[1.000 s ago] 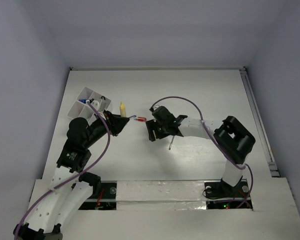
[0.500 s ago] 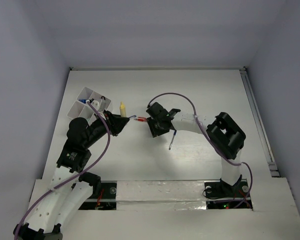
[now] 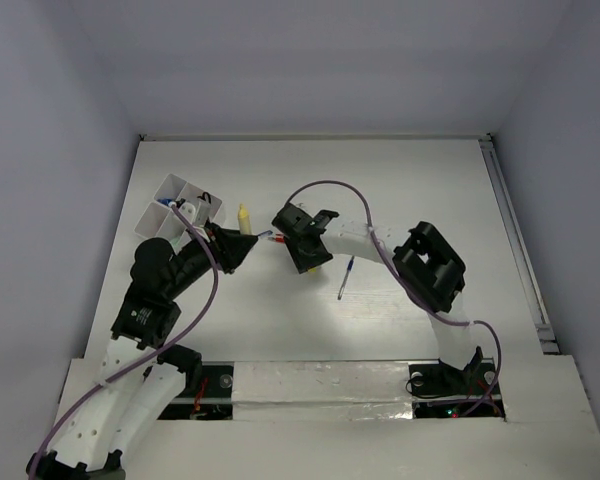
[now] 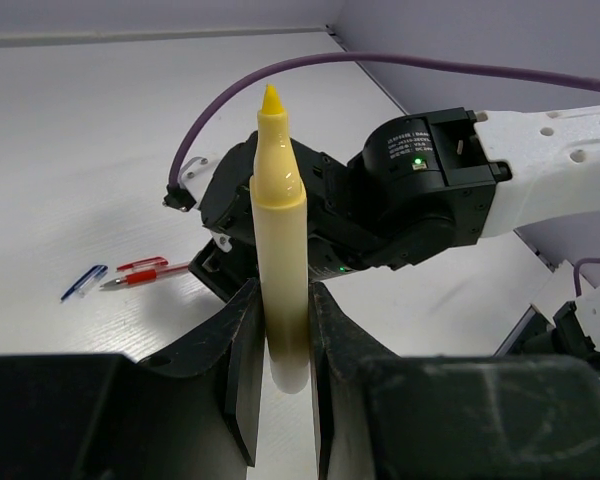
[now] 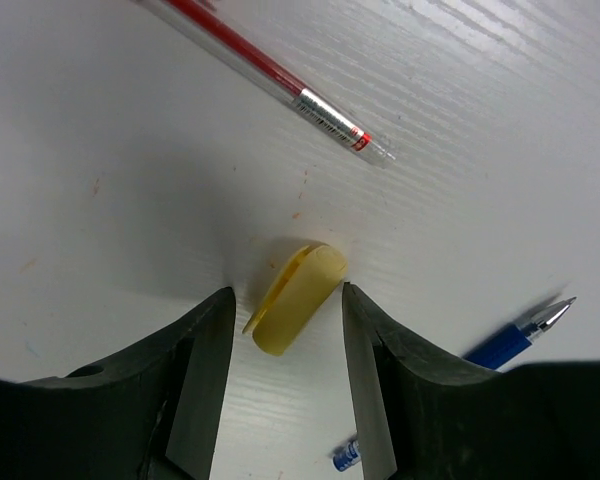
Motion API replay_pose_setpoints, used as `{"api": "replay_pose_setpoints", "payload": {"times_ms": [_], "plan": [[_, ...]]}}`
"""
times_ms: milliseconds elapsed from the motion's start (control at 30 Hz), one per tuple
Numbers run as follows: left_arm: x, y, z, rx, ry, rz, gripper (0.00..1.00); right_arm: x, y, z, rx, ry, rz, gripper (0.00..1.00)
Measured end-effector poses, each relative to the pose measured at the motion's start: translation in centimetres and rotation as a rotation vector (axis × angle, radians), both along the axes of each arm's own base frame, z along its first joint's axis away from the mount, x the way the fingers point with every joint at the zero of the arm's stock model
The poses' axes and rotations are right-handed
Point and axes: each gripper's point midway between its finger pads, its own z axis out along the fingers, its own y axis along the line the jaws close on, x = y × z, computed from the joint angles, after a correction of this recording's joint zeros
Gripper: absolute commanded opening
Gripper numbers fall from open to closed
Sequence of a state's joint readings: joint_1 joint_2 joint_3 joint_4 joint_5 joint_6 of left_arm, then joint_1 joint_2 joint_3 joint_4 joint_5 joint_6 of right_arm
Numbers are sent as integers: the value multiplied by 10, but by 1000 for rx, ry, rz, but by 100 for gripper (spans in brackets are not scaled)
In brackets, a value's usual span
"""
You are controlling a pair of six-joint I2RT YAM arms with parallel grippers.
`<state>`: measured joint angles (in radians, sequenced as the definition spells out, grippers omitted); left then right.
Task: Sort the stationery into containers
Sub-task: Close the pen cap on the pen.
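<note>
My left gripper [image 4: 280, 340] is shut on a pale yellow-green marker [image 4: 278, 230], which stands upright with its bare tip up; from above the marker [image 3: 243, 214] shows just right of the containers [image 3: 158, 222]. My right gripper [image 5: 285, 330] hangs open, pointing down at the table. A small yellow marker cap [image 5: 298, 298] lies between its fingers: the right finger is at its edge, the left one apart. The thin red pen [image 5: 270, 75] lies just beyond the cap, and the blue pen [image 5: 515, 335] is off to the right. In the top view the right gripper [image 3: 298, 247] is close to the left one [image 3: 242, 243].
The white organiser holds a blue item, a white tube and black scissors handles in its compartments. The blue pen [image 3: 346, 276] lies on the table right of the right wrist. A small blue clip [image 4: 83, 282] lies beside the red pen [image 4: 145, 275]. Both arms crowd the table's left-centre.
The right arm has swung left toward the left gripper and stayed low over the cap, and its jaws have narrowed. The left arm and marker have stayed still.
</note>
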<state>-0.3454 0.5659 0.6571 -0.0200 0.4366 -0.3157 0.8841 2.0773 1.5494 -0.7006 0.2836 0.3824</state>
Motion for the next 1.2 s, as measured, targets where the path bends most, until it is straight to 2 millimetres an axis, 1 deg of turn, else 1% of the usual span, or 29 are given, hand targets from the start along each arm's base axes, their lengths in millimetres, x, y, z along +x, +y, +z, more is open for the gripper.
{"api": "replay_pose_setpoints", "payload": {"times_ms": [167,233,267,300,333,400,467,500,567,600,733,800,867,967,1000,1033,1067,1200], "plan": [[-2,0,2,-3,-9,0,0,5,-1,1,-37,-8,-19,47],[-3,0,3,-4,-12,-5,0,7,-2,1,-46,-10,-26,41],[-4,-1,4,-5,-14,-6,0,8,-3,1,-52,-14,-31,38],[-4,0,4,-6,-17,-6,0,8,-4,1,-60,-15,-37,30],[-4,0,5,-6,-18,-5,0,9,-5,1,-67,-16,-42,26],[-6,-1,6,-7,-22,-9,0,10,-7,1,-82,-24,-58,20],[-7,-2,6,-8,-23,-13,0,11,-10,1,-96,-29,-70,18],[-7,-2,6,-8,-24,-14,0,11,-12,1,-102,-32,-78,10],[-8,-3,6,-8,-24,-18,0,12,-14,1,-114,-34,-87,2],[-8,-3,6,-8,-24,-20,0,12,-15,1,-120,-36,-90,0],[-8,-4,6,-7,-24,-22,0,14,-18,2,-130,-50,-101,0],[-9,-4,6,-8,-23,-23,0,11,-21,3,-114,-57,-102,0],[-9,-4,6,-8,-23,-25,0,2,-27,4,-80,-47,-96,0],[-10,-6,6,-9,-22,-40,0,-19,-31,13,46,-24,-70,0],[-11,-7,6,-10,-23,-47,0,-19,-27,33,109,-53,-65,0],[-13,-8,7,-14,-22,-60,0,-18,-20,48,189,-82,-54,0],[-13,-10,8,-18,-22,-70,0,-17,-12,68,282,-119,-39,0],[-18,-20,15,-58,-31,-134,0,-14,27,158,644,-269,54,0]]}}
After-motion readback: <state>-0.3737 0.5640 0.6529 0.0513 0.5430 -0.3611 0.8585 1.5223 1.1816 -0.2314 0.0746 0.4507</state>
